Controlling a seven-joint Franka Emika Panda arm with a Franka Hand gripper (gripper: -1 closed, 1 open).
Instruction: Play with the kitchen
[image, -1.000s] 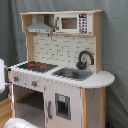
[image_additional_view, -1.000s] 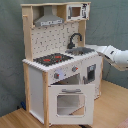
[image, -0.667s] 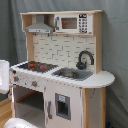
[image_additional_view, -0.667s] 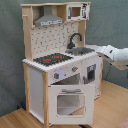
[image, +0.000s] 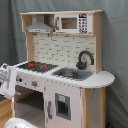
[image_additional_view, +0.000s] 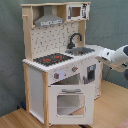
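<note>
Since a second ago the white arm (image_additional_view: 116, 56) has come down a little. There is one kitchen (image: 65, 75), standing upright on the wooden floor (image_additional_view: 15, 119), tall axis vertical, with one stovetop (image_additional_view: 52, 59), one sink (image: 72, 74), one faucet (image_additional_view: 75, 39), one oven door (image_additional_view: 69, 102) and one microwave (image: 72, 23). The tool is out in front of the kitchen, apart from it; whether it is open or holding anything, I cannot tell.

White and light-wood toy kitchen (image: 65, 75) (image_additional_view: 60, 65) stands upright mid-frame in both exterior views: black-red stovetop, grey sink, black faucet, hood and microwave up top, oven door open.
</note>
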